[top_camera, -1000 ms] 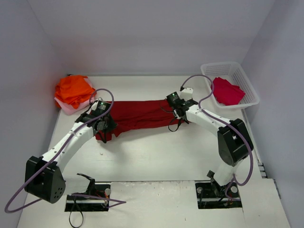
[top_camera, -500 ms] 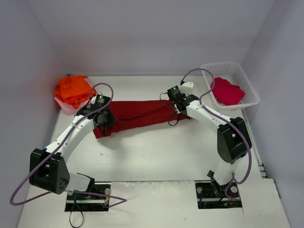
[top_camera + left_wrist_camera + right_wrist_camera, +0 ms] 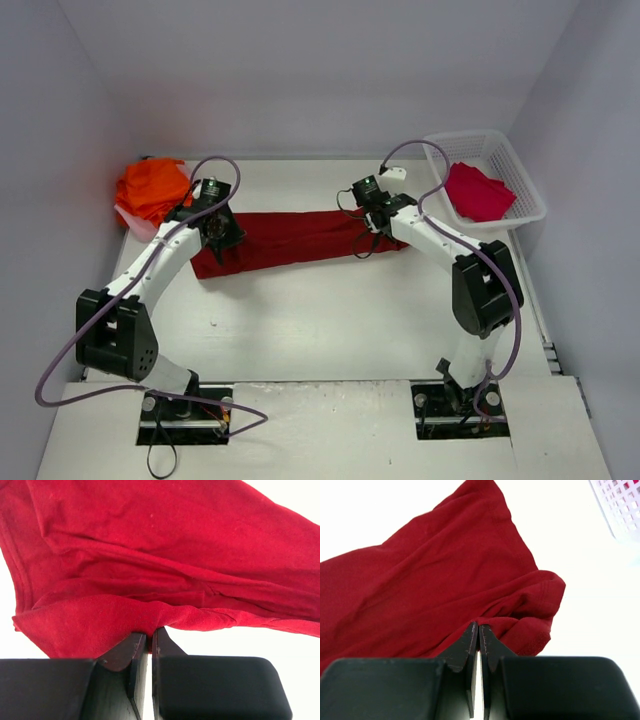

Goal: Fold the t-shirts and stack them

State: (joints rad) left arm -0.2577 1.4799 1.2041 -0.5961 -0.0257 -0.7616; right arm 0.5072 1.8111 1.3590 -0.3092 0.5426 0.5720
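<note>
Seen: dark red t-shirt [image 3: 295,238], long wrinkled band across centre of table [image 3: 320,320], lying 9-to-3 o'clock. Left gripper [image 3: 149,636] pinches hem fold at 9 o'clock end; right gripper [image 3: 478,627] pinches bunched 3 o'clock end. Orange t-shirts [image 3: 152,190] heaped at 10 o'clock.

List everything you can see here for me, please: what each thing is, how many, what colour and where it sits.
dark red t-shirt: one, dark red, stretched in a long band across the middle of the table
orange t-shirts: a heap, number unclear, bright orange, far left corner
pale pink cloth: one, pale pink, peeking out under the orange heap
crimson t-shirt: one, crimson, crumpled inside the basket
basket: one, white plastic lattice, far right corner
table: one, white
cables: two, purple, looping along the arms
left arm, right arm: two, white and black
left gripper: black, shut on the shirt's left end
right gripper: black, shut on its right end
</note>
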